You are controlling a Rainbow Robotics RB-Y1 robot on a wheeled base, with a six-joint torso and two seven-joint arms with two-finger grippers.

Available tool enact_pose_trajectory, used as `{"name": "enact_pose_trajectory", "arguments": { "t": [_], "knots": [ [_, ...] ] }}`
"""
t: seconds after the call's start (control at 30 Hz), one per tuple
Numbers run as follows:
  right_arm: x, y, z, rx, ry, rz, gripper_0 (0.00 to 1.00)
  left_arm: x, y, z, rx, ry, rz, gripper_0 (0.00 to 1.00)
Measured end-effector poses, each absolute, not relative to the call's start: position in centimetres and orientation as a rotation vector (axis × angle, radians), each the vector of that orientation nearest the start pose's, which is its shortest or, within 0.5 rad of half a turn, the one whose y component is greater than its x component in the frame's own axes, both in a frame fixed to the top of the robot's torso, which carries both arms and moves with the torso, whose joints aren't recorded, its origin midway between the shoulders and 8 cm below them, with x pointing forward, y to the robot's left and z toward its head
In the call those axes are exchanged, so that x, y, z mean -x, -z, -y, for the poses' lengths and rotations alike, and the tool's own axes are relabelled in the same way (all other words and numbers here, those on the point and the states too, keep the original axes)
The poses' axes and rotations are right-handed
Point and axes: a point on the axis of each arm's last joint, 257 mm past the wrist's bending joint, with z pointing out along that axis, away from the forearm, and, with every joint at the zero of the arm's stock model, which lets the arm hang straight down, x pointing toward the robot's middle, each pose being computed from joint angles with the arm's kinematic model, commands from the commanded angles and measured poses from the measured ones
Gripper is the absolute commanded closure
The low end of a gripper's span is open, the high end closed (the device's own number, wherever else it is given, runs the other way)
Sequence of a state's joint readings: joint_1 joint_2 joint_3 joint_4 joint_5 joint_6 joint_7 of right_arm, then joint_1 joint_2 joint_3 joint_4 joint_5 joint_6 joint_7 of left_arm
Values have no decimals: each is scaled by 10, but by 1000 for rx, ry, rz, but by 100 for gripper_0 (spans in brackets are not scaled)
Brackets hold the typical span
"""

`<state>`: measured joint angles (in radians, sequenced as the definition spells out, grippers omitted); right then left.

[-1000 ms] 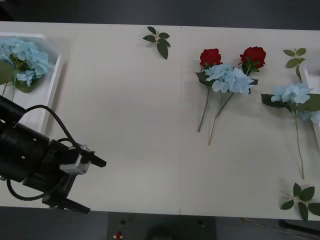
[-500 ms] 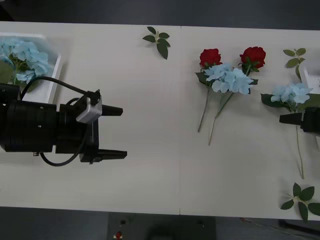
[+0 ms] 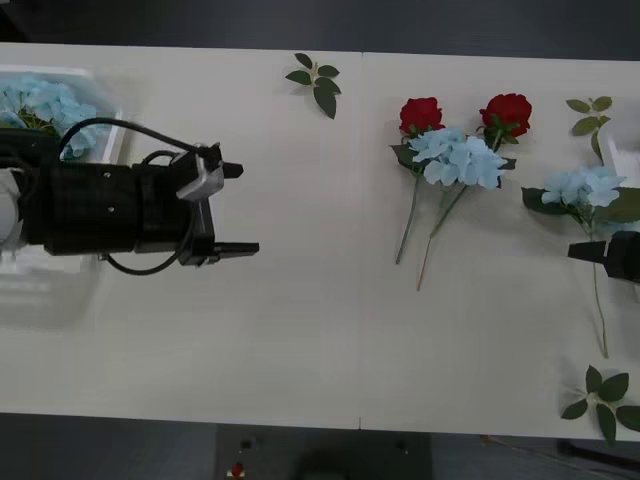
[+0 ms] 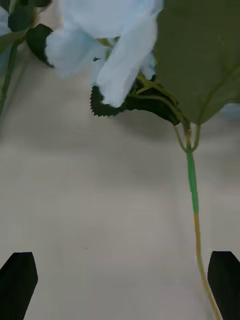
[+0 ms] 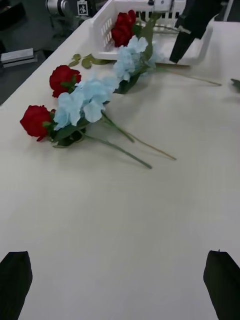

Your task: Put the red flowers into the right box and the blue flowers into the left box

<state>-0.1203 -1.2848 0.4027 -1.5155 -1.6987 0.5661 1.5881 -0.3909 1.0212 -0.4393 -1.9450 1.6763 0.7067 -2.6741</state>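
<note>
Here, two red flowers (image 3: 421, 113) lie on the table (image 3: 300, 330).

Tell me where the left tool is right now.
In the front view the left tool hovers open over the table's left half, just right of the left box, pointing toward the red flowers.

A pale cream table top (image 3: 300, 330) carries three loose green leaf sprigs: one at the far edge (image 3: 315, 80), one far right (image 3: 590, 112), one near right (image 3: 602, 396).

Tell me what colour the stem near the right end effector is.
Green, turning yellowish brown lower down on the stem; the right wrist view shows it best.
</note>
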Motion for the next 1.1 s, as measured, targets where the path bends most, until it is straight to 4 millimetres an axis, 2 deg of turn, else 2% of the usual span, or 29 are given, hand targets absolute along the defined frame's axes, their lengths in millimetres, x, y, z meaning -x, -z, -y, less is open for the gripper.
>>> {"name": "enact_pose_trajectory", "arguments": {
  "t": [0.1,0.2,0.3,0.37,0.57,0.83,0.9,0.97,1.0,1.03,1.07,1.1],
  "knots": [
    [-457,277,431,-175,-396,-2432,0,-460,127,-87,-1390,390,-1460,0],
    [-456,284,447,-167,-336,-2462,0,-479,131,-79,-1345,426,-1514,0],
    [-462,290,449,-181,-331,-2465,0,-492,138,-69,-1363,424,-1533,0],
    [-467,294,443,-192,-351,-2466,0,-500,145,-65,-1388,404,-1540,0],
    [-488,299,423,-220,-406,-2436,0,-496,157,-56,-1435,404,-1544,0],
    [-501,318,419,-186,-350,-2462,0,-495,164,-57,-1519,325,-1500,0],
    [-499,325,420,-175,-333,-2483,19,-482,173,-58,-1592,341,-1490,0],
    [-498,329,421,-172,-324,-2489,41,-470,178,-56,-1621,395,-1503,0],
    [-498,329,421,-173,-324,-2488,59,-465,178,-53,-1619,427,-1510,0],
    [-498,328,421,-174,-324,-2487,92,-462,177,-52,-1616,448,-1514,0],
    [-499,328,421,-175,-324,-2485,100,-460,177,-51,-1614,462,-1516,0],
    [-500,326,422,-176,-325,-2482,100,-458,177,-50,-1612,470,-1518,0]
  ]
}}
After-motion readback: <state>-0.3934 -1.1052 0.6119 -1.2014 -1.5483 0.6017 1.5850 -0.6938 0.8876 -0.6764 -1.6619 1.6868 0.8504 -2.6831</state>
